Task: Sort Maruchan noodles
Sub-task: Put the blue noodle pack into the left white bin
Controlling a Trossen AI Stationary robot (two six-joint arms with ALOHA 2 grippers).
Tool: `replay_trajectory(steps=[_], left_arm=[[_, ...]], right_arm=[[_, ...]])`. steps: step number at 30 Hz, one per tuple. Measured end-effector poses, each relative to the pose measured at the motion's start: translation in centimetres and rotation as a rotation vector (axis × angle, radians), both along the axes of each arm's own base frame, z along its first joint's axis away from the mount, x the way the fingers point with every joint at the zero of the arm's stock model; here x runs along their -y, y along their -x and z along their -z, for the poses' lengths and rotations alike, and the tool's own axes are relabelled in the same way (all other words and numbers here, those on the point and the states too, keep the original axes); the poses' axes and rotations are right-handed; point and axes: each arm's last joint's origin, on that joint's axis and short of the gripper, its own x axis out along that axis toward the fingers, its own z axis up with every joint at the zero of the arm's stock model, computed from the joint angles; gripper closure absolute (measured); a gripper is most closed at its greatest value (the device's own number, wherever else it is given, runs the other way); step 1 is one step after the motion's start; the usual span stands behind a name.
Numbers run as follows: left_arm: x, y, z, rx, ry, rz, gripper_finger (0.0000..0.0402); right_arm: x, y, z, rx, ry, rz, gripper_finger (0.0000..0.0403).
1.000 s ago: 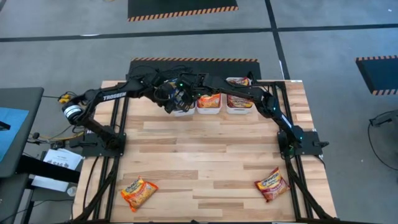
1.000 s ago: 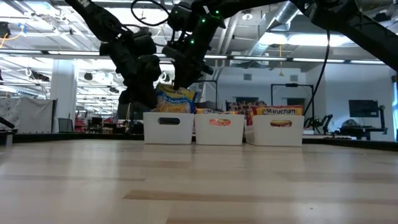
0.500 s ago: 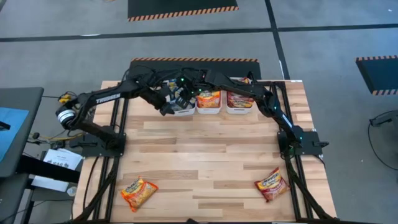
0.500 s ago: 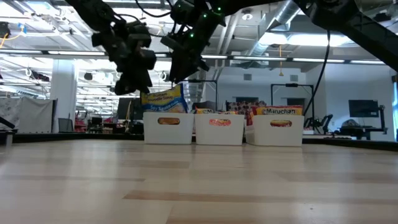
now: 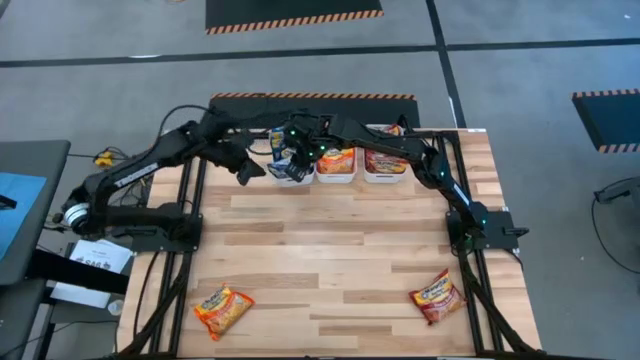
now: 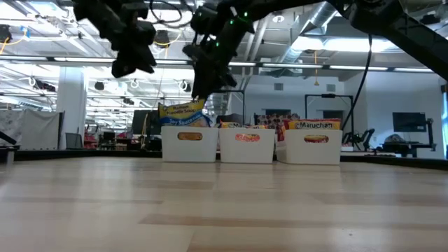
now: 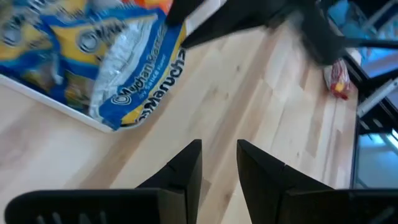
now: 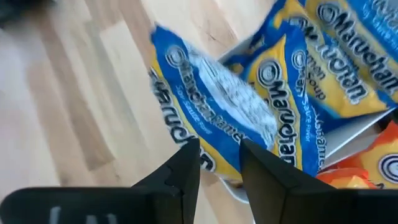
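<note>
High view shows most noodle packets in three white trays [image 5: 334, 178] at the table's far edge, two packets [image 5: 222, 308] [image 5: 437, 294] left near the front corners; left gripper [image 7: 217, 163] jaws part-open, empty, right gripper [image 8: 219, 163] jaws just apart over a blue packet [image 8: 214, 127], grip unclear.

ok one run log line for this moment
left gripper: open, empty | right gripper: open above blue Maruchan packet leaning in left tray | orange packet, red packet: unsorted

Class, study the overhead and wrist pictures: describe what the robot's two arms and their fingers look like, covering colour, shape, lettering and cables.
Both arms are dark, slender and jointed. The left arm carries white lettering along one link and a white band near its base, with black cables looping above it. The right arm shows small green lights near its wrist. The left gripper and right gripper each have two flat, dark, tapering fingers.
</note>
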Motion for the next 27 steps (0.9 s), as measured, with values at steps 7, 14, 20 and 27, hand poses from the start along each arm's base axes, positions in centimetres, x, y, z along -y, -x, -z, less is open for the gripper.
replay_trajectory(steps=[7, 14, 20, 27], left_arm=[[0.8, 1.9, -1.8, 0.048, -0.078, -0.083, 0.0315], [1.0, 2.6, -1.9, 0.016, -0.093, -0.143, 0.0315], [1.1, 2.7, -1.6, -0.011, -0.072, -0.147, 0.0315], [1.2, 2.8, -1.5, -0.031, -0.057, -0.146, 0.0315]], right_arm=[[0.5, 0.0, 3.2, -0.044, -0.022, 0.028, 0.0271], [1.5, 0.3, 4.0, -0.053, -0.047, 0.079, 0.0271], [1.3, -0.7, 6.1, -0.051, -0.142, 0.076, 0.0271], [0.7, -0.9, 6.2, -0.067, -0.152, 0.064, 0.0279]])
